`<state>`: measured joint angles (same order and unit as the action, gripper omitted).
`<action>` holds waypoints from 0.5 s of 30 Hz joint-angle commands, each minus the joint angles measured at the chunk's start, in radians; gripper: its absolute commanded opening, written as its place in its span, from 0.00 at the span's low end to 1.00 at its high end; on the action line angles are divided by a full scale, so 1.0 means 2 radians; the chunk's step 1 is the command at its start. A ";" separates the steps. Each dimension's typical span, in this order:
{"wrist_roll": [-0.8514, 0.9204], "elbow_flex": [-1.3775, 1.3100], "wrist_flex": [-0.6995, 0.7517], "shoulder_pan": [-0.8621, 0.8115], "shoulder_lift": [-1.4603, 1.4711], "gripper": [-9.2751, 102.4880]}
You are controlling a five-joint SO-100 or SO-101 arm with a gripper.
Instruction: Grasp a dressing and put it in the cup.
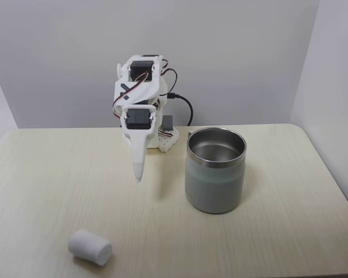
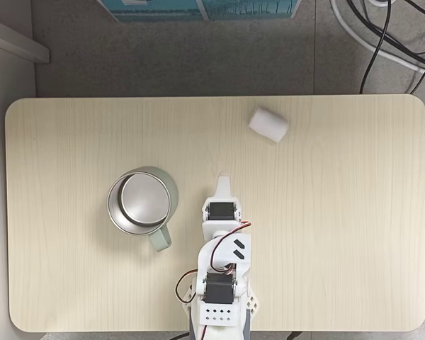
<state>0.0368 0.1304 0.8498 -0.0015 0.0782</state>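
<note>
Arm (image 1: 140, 98) is folded up at the back edge of the table (image 1: 46, 191), gripper (image 1: 138, 174) pointing down and hanging in the air above the wood, touching nothing. Fingers look pressed together into one narrow white spike, no gap visible between them, nothing held. In the top-down fixed view the gripper (image 2: 224, 181) tip points away from the base toward the table middle. Dressing (image 1: 90, 247) lies on its side on the table, near the front edge and left of the gripper in the front-facing fixed view, well apart from it. In the top-down view the dressing (image 2: 268, 125) sits near the far edge, up and right of the gripper tip, slightly angled. Cup (image 1: 215, 169) stands upright on the table, right of the gripper in the front-facing view, open end up, inside looks empty. In the top-down view the cup (image 2: 142, 205) is left of the arm, near it but not touching. Cup and dressing are well apart, on opposite sides of the gripper. Black cable (image 1: 184, 107) runs off behind the arm base.
</note>
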 commanded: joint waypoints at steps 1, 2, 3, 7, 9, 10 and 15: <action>-0.031 0.003 -0.002 -0.021 0.004 0.08; -0.031 0.003 -0.002 -0.021 0.004 0.08; -0.031 0.003 -0.002 -0.021 0.004 0.08; -0.031 0.003 -0.002 -0.021 0.004 0.08; -0.031 0.003 -0.002 -0.021 0.004 0.08; -0.031 0.003 -0.002 -0.021 0.004 0.08; -0.043 0.004 -0.002 -0.024 0.004 0.08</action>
<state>-0.0337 0.1304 0.8498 -0.0414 0.0782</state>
